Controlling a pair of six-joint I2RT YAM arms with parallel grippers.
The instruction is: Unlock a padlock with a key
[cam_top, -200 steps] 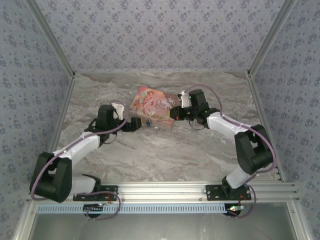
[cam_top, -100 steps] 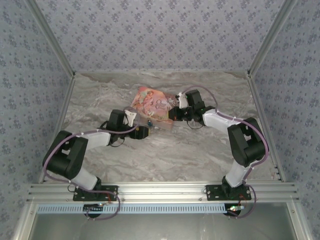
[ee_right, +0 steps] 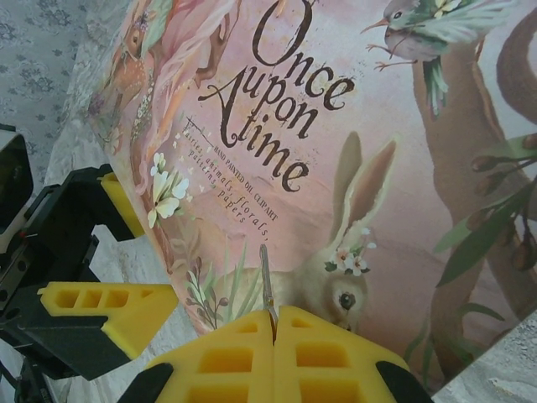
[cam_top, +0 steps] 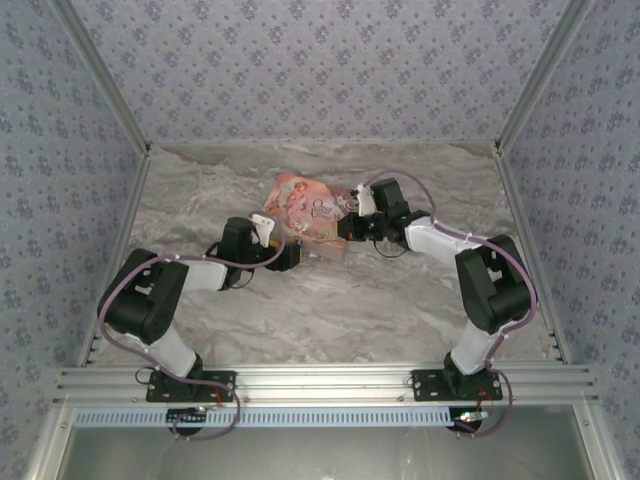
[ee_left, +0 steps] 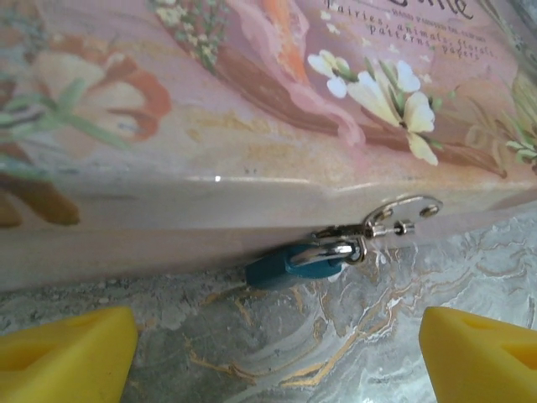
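Left gripper (ee_left: 273, 357): released, yellow foam pads (ee_left: 67, 357) apart. Blue padlock (ee_left: 277, 270) hangs just ahead above marbled desk (ee_left: 352, 336), long axis crosswise, silvery shackle (ee_left: 336, 250) rightward in hasp (ee_left: 403, 214) of pink box (ee_left: 252, 126). Right gripper (ee_right: 273, 323): clenched on thin metal key (ee_right: 266, 285).

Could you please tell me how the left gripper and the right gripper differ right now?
The left gripper is open, its yellow pads wide apart; the right gripper is shut, pads pressed together. The left gripper holds nothing and faces the blue padlock at the pink box's front edge; the right gripper pinches a thin metal key, aimed at the box's lid. Both have yellow pads and sit close to the box.
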